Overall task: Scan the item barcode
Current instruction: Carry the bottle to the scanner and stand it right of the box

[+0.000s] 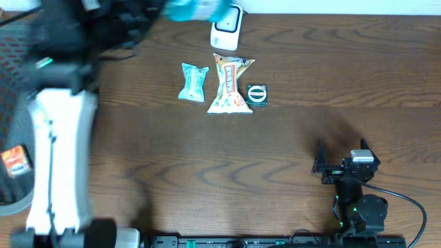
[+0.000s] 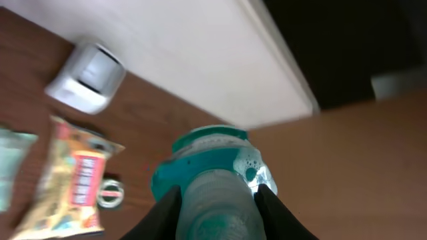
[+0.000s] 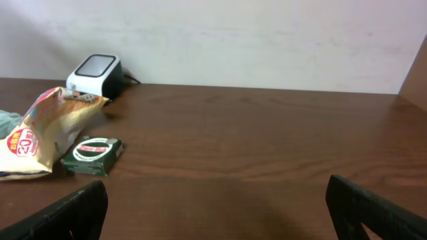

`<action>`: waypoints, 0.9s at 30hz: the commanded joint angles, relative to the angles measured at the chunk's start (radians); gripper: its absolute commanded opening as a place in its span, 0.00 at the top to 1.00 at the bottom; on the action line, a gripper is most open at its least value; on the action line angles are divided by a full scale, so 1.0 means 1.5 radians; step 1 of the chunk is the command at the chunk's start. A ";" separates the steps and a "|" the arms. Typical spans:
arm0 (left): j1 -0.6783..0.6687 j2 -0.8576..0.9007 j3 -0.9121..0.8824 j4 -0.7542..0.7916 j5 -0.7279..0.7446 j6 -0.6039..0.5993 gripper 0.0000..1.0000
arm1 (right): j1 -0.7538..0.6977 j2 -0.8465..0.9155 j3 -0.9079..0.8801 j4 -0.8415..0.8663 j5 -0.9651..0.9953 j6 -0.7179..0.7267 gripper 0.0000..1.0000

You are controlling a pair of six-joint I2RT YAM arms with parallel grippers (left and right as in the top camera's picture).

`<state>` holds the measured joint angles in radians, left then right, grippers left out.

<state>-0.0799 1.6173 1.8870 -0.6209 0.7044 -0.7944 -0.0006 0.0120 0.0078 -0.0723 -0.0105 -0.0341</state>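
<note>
Two fingers of the left gripper [image 2: 218,207] clamp a teal bottle [image 2: 212,157] at 12 o'clock on the table [image 1: 275,186], long axis 9-to-3, free end toward the scanner [image 2: 87,77]; right gripper [image 1: 342,147] gapes empty at 5 o'clock.

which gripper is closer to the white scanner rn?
Left. The left gripper, shut on a teal bottle, is up at the table's far edge close beside the scanner. The right gripper sits open at the near right corner, well away from it.
</note>
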 commanded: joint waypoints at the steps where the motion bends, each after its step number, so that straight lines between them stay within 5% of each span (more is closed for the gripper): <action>1: -0.069 0.054 0.022 0.043 0.007 -0.012 0.72 | 0.006 -0.004 -0.002 -0.002 0.000 -0.003 0.01; 14: -0.236 0.216 0.022 0.084 -0.178 0.136 0.72 | 0.006 -0.004 -0.002 -0.002 0.000 -0.003 0.01; 27: -0.401 0.266 0.021 0.059 -0.502 0.271 0.71 | 0.006 -0.004 -0.002 -0.002 0.000 -0.003 0.01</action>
<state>-0.6765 1.9888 1.8870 -0.5426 0.0937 -0.4492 -0.0006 0.0120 0.0078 -0.0723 -0.0105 -0.0341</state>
